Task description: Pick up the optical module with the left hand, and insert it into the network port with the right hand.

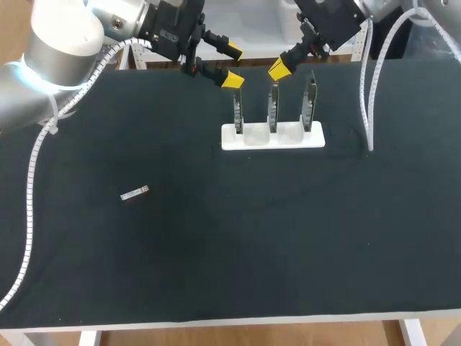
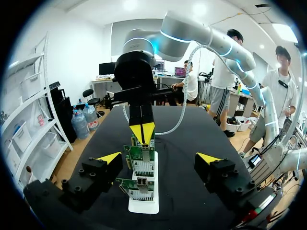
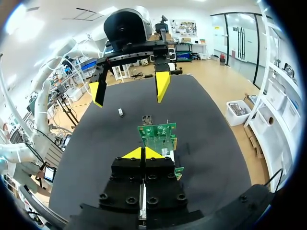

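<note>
A: What holds anything on this table?

B: Only one container: a white slotted holder (image 1: 272, 138) towards the far edge of the black table cover (image 1: 238, 245). Three green network cards (image 2: 143, 162) stand upright in it, one in each slot and side by side. Each card has a metal bracket.

A: Can you see the ports?

B: In the left wrist view the cards line up one behind another. The nearest one shows a metal port cage facing the camera, at the top of the card.

A: And the thing to be picked up?

B: There is one small silver metal optical module (image 1: 134, 194). It lies flat on the cover, well apart from the holder and on my left side. Nothing touches it.

A: How do the claws stand?

B: There are two. The left gripper (image 1: 232, 65) hangs just beside the top of the left-end card. Its yellow tips are spread wide and it holds nothing. Seen from its own wrist, the row of cards sits ahead, between the fingers. The right gripper (image 1: 279, 70) hangs over the middle card with its tips pressed together, and nothing is between them.

A: Does it touch that card?

B: I cannot tell.
</note>
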Robot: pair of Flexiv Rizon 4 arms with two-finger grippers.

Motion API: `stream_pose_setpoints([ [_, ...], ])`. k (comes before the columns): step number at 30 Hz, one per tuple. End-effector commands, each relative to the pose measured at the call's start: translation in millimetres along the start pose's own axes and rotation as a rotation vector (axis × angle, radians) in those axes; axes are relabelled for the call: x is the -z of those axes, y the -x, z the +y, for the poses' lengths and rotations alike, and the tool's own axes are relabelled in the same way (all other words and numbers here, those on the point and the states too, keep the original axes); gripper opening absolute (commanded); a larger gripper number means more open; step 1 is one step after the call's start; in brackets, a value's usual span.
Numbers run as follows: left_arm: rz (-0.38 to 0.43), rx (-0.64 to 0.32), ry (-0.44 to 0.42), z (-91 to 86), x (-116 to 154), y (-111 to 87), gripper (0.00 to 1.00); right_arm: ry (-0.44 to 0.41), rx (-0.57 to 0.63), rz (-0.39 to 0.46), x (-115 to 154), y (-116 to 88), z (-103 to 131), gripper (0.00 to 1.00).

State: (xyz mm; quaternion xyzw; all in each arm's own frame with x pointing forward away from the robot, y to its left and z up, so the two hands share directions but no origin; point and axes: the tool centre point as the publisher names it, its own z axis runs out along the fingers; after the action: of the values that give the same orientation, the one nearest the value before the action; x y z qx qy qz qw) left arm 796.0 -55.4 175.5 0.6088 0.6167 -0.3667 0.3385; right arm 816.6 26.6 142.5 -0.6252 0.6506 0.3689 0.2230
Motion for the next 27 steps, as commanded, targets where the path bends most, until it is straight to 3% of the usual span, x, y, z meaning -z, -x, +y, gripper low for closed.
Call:
stream_pose_setpoints([
  [1,0.001,-0.001,-0.002,0.9,0.0,-0.1,1.0,0.094,0.009,-0.004,2.0,1.7,-7.9,0.0],
  [12,0.001,-0.001,-0.002,0.9,0.0,-0.1,1.0,0.074,0.024,-0.031,15.5,16.0,-7.8,0.0],
  [27,0.001,-0.001,-0.002,0.9,0.0,-0.1,1.0,0.01,0.044,-0.054,54.5,23.4,5.7,0.0],
])
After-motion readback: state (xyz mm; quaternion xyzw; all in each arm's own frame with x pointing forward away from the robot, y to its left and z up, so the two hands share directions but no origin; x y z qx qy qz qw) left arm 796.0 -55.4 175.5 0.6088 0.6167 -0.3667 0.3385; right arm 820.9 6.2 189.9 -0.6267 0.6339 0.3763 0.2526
